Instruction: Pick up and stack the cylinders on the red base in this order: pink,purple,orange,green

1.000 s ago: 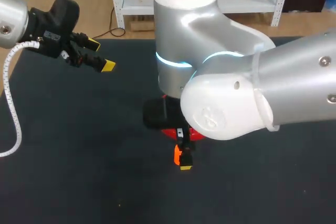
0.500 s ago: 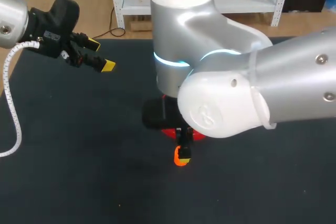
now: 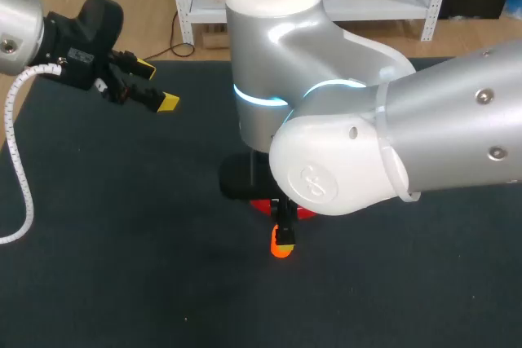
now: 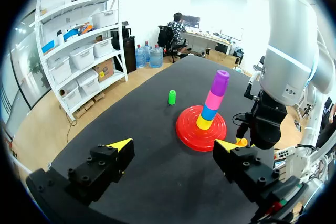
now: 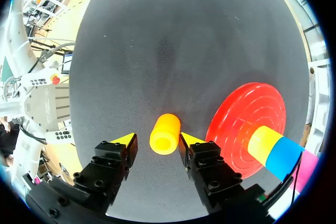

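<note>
The red base [image 4: 185, 129] carries a stack of yellow, blue, pink [image 4: 214, 99] and purple [image 4: 220, 82] pieces. Beside the base [image 5: 239, 114] the orange cylinder [image 5: 165, 132] stands on the dark table, and my right gripper [image 5: 157, 140] is closing on it, one yellow tip on either side. In the head view my right arm hides most of the base [image 3: 306, 213]; only the orange cylinder [image 3: 281, 250] shows under the right gripper [image 3: 283, 235]. The green cylinder [image 4: 171, 97] stands alone beyond the base. My left gripper [image 3: 157, 85] hangs open and empty, high over the table's far left.
The black tabletop [image 3: 122, 226] is bare around the base on the left side. My right arm's big white elbow [image 3: 334, 169] hangs over the table's middle.
The right gripper's fingers have come in from wide apart toward the orange cylinder, and the right arm has shifted slightly left. The left arm has not moved.
</note>
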